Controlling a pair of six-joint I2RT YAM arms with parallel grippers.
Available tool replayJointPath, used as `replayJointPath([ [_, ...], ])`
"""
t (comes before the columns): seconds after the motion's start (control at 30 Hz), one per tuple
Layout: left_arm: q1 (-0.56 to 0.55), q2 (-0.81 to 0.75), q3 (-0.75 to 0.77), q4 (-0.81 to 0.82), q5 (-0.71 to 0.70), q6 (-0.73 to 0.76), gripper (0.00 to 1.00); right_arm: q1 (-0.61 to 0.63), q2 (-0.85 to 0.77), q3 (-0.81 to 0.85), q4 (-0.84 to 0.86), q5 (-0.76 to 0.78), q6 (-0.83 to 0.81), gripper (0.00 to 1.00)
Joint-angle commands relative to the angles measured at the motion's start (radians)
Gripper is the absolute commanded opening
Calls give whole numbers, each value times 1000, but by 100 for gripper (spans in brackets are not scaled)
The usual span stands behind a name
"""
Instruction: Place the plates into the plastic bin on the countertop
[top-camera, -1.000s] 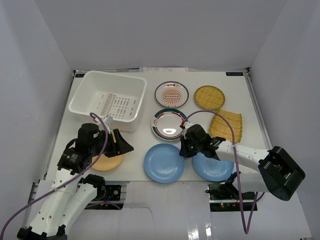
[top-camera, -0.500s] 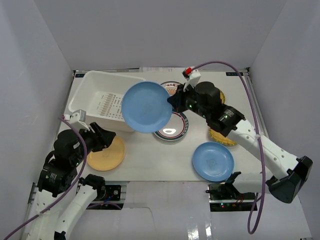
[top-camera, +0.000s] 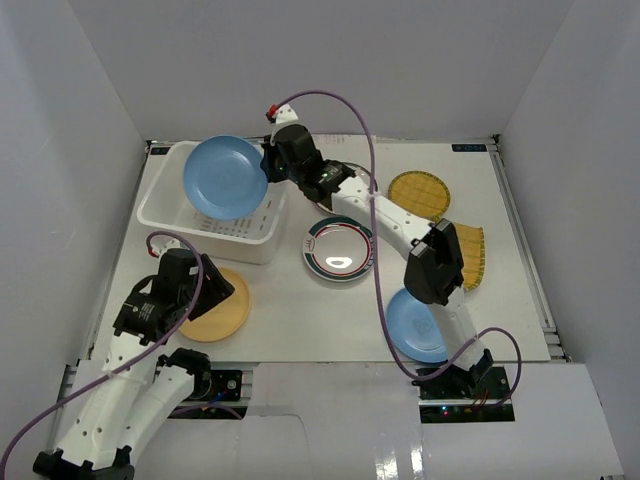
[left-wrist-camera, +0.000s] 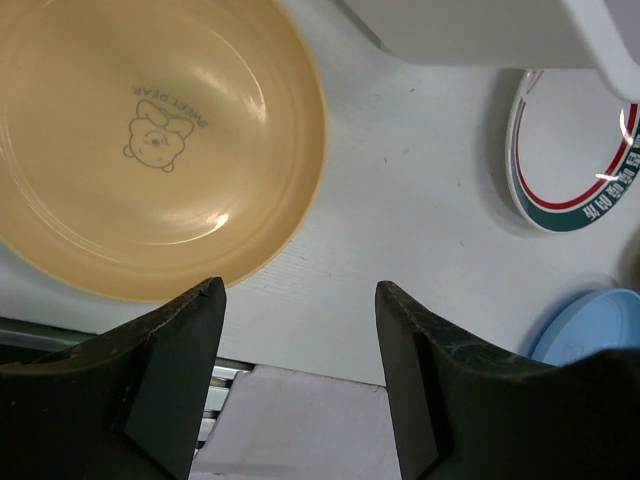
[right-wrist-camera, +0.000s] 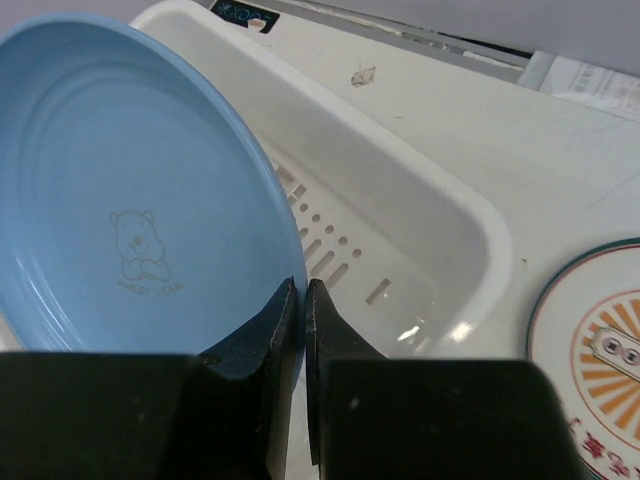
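While the top view half a second back has the right arm carrying its load at the bin's right rim, the right gripper (top-camera: 266, 166) now holds the blue plate (top-camera: 224, 177) further left, tilted with its face to the camera, raised above the plastic bin (top-camera: 160, 213) and not yet inside it. A full second back that plate lay flat on the countertop (top-camera: 290, 300) beside the second blue plate (top-camera: 412, 328), which has not shifted. The green-red rimmed plate (top-camera: 338, 250) and two woven plates (top-camera: 418, 193) also lie where they were. The left gripper (top-camera: 215, 290), earlier up near the bin's near wall, now hangs at the right edge of the yellow-orange plate (top-camera: 222, 318), which lies flat at front left. Left wrist view: both dark fingers (left-wrist-camera: 165, 375) stand spread with bare tabletop between them, gripping nothing; the yellow-orange plate sits just beyond the left one, untouched. Right wrist view: the jaws are pinched tight on the blue plate's rim, slotted bin floor showing behind it, and the sunburst plate (right-wrist-camera: 592, 352) lies to the right of the bin.
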Motion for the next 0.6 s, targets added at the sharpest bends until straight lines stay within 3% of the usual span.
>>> replayJointPath([
  [0.0, 1, -2, -18, 9, -18, -50, 73, 32, 91, 209, 9, 42, 22, 8],
  [0.1, 1, -20, -70, 43, -4, -96, 74, 46, 154, 206, 52, 56, 33, 8],
  [0.23, 1, -35, -136, 157, 88, -48, 75, 55, 183, 146, 88, 56, 41, 8],
  [0.4, 1, 112, -136, 187, 106, -18, 75, 68, 219, 148, 98, 44, 27, 19],
  [0.5, -1, 187, -142, 239, 94, -10, 74, 69, 217, 149, 109, 27, 22, 33],
  [0.53, -1, 210, -144, 249, 81, -8, 74, 68, 213, 148, 111, 25, 13, 44],
  [0.57, -1, 236, -144, 267, 58, -8, 74, 68, 205, 148, 112, 22, 8, 48],
])
